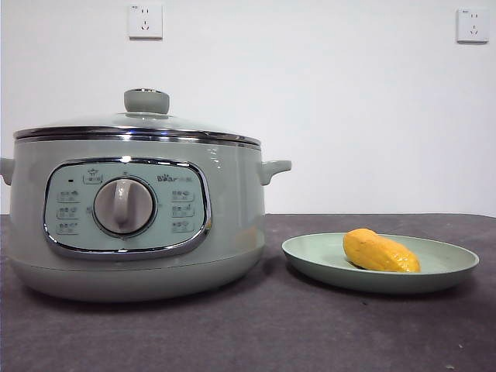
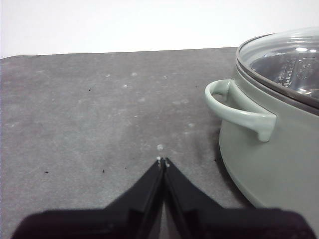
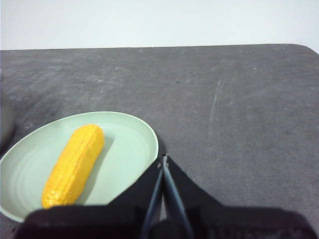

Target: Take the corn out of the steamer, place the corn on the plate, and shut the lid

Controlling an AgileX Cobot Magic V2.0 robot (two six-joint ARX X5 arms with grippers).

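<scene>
The yellow corn (image 1: 380,251) lies on the pale green plate (image 1: 449,267), to the right of the steamer (image 1: 136,225). The glass lid (image 1: 139,124) with its grey-green knob sits closed on the steamer's chrome rim. No arm shows in the front view. In the left wrist view my left gripper (image 2: 163,160) is shut and empty over bare table, beside the steamer's side handle (image 2: 239,109); the lid (image 2: 284,62) shows closed there too. In the right wrist view my right gripper (image 3: 163,158) is shut and empty at the plate's (image 3: 134,144) edge, a little apart from the corn (image 3: 75,164).
A dark grey mat (image 1: 310,333) covers the table. A white wall with two sockets (image 1: 145,21) stands behind. The mat's rounded corner (image 3: 304,50) shows in the right wrist view.
</scene>
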